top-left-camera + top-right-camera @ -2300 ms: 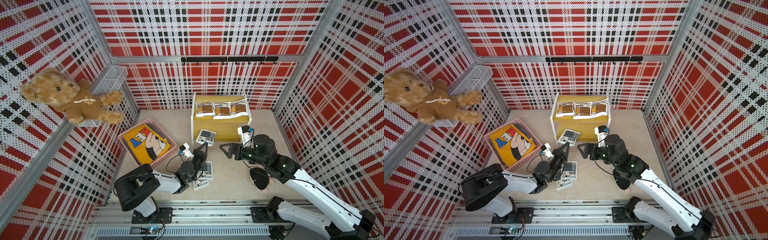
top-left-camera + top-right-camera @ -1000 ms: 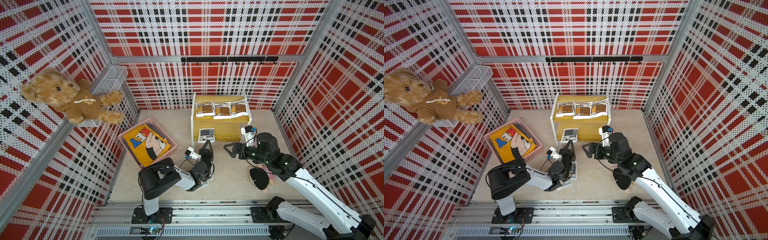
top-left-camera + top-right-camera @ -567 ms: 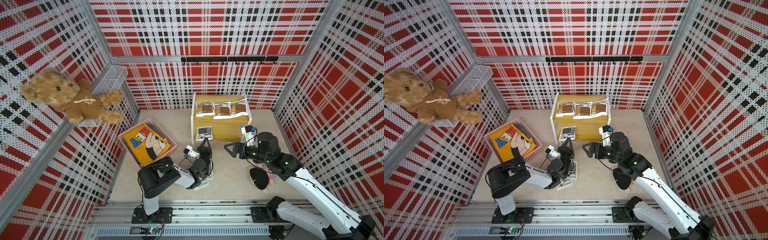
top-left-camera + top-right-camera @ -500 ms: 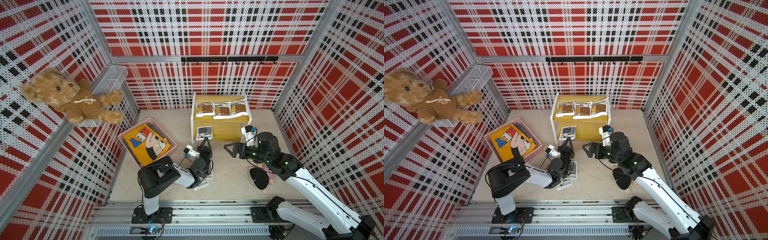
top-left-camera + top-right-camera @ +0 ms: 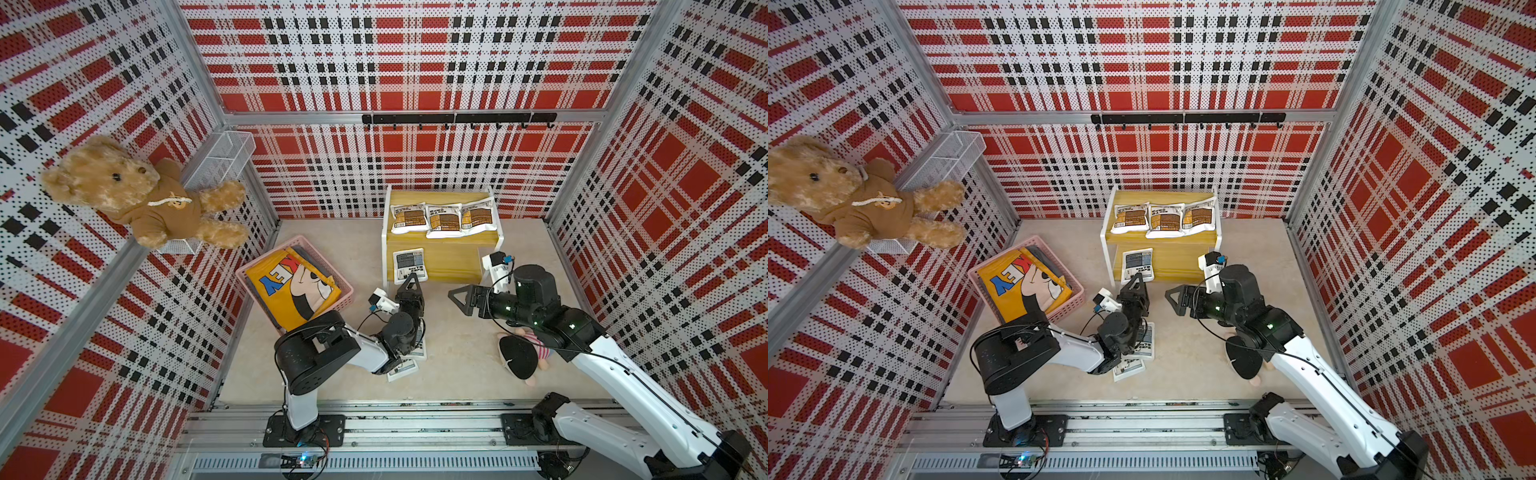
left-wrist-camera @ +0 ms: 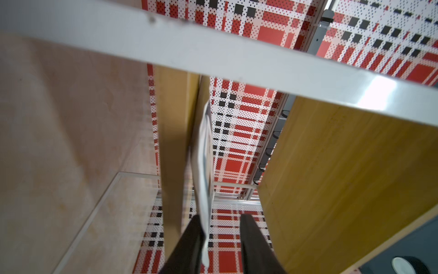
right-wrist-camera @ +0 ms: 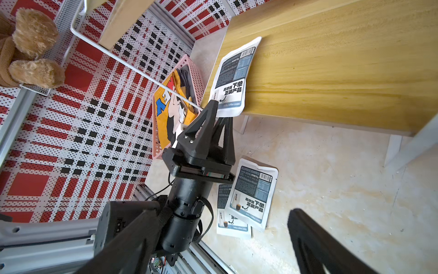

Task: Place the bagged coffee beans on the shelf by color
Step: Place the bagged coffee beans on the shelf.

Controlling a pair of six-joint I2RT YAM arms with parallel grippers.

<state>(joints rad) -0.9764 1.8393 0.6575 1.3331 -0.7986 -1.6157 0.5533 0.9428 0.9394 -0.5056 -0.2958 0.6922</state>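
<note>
Fingers [image 6: 187, 249] parted at the shelf [image 5: 440, 195]! The left gripper [image 7: 221, 111] sits at the front lip, and the grey-label pouch [image 7: 233, 78] lies flat on the lower board, at the end nearer the pink basket [image 5: 286, 241], its near edge poking out past the front. The left wrist view shows daylight between the fingers. The pouch brushes just one of them, and nothing is pinched. The right gripper [image 5: 461, 299] hangs wide and empty over the surface [image 5: 457, 353], near the shelf's other front leg. Up top, the three brown-label pouches [image 5: 442, 218] sit side by side.

Danger now? That overhang. If the touching finger drags on the way out, the pouch could slide off the lip and drop to the surface. The white frame bar [image 6: 237, 54] runs right across the left wrist view, so a steep lift risks clipping it and jolting the stand. And the two grey pouches [image 7: 251, 197] left on the surface lie overlapped, so grabbing one may tug the other.

Hard to read: in both top views the left arm covers most of that pair. From the left wrist the placed pouch is edge-on, its label unseen. Both right fingers show in the right wrist view. The dark, pink-edged toy [image 5: 519, 357] under the right arm is mostly hidden.
</note>
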